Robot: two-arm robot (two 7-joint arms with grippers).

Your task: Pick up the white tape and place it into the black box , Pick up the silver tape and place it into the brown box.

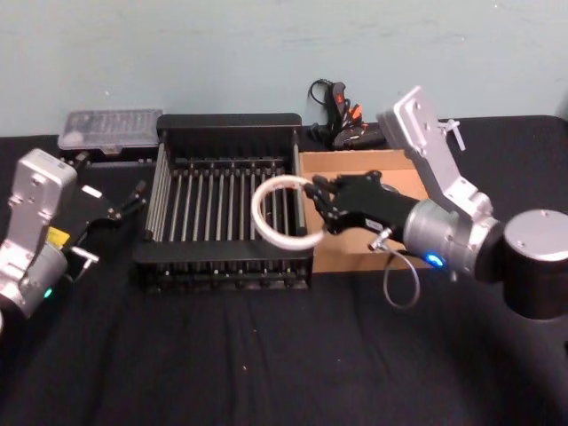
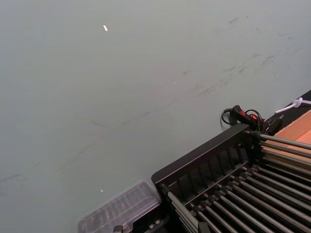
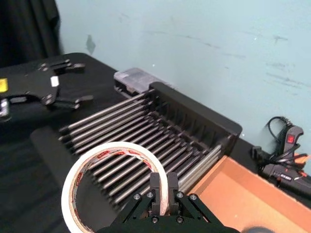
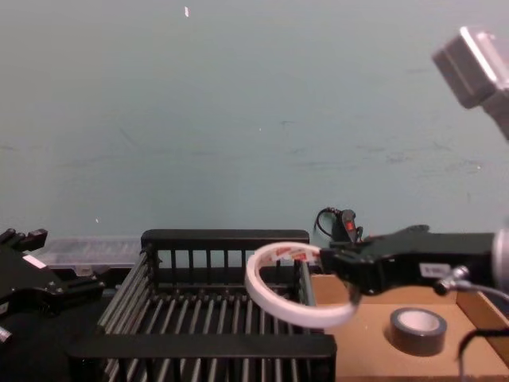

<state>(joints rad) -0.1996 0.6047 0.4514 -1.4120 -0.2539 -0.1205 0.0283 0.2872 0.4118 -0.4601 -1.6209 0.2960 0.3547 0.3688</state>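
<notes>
White tape [image 1: 286, 213]: thin ring, red-printed core.

Soft, even light falls over all four views, leaving no hard shadows, and the pale wall [image 2: 121, 87] reads flat and slightly dim. The black cloth on the table [image 1: 266, 355] swallows detail, so the dark crate [image 1: 222, 204] and the black left claw [image 1: 321, 202] blend into it. The chest view is hazy, with the white tape [image 4: 282, 286] soft-edged, and the clear case [image 2: 119, 211] is blurred in the left wrist view.
</notes>
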